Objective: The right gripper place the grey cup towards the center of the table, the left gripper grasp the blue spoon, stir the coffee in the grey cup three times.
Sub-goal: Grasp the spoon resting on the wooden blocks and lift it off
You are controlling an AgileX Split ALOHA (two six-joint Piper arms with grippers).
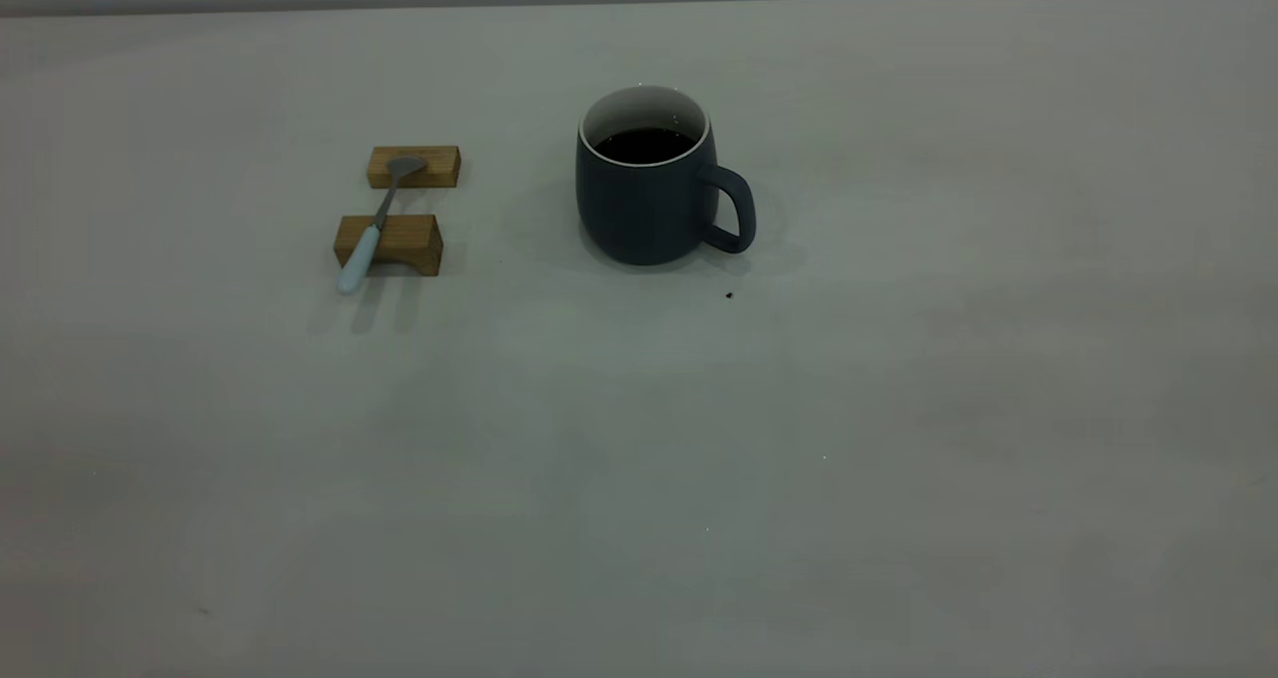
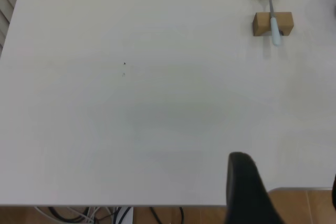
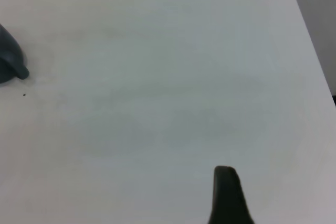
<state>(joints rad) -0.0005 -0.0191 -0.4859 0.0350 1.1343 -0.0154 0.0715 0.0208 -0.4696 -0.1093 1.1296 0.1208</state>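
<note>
The grey cup [image 1: 644, 204] stands upright on the table [image 1: 899, 408] just behind its middle, handle [image 1: 734, 209] to the right, dark coffee [image 1: 644, 145] inside. To its left the blue spoon [image 1: 371, 229] lies across two tan wooden blocks [image 1: 389, 244], bowl on the far block and pale handle jutting past the near one. Neither gripper appears in the exterior view. My left gripper [image 2: 287, 174] hangs over the table's near edge, open and empty, far from the spoon [image 2: 272, 17]. My right gripper [image 3: 281, 192] shows one dark finger [image 3: 226, 195] with bare table beside it; the cup [image 3: 8, 59] is far off.
A tiny dark speck [image 1: 729, 296] lies just in front of the cup's handle. The far table edge [image 1: 639, 4] runs behind the cup. Cables and wooden floor [image 2: 304, 208] show beyond the near edge in the left wrist view.
</note>
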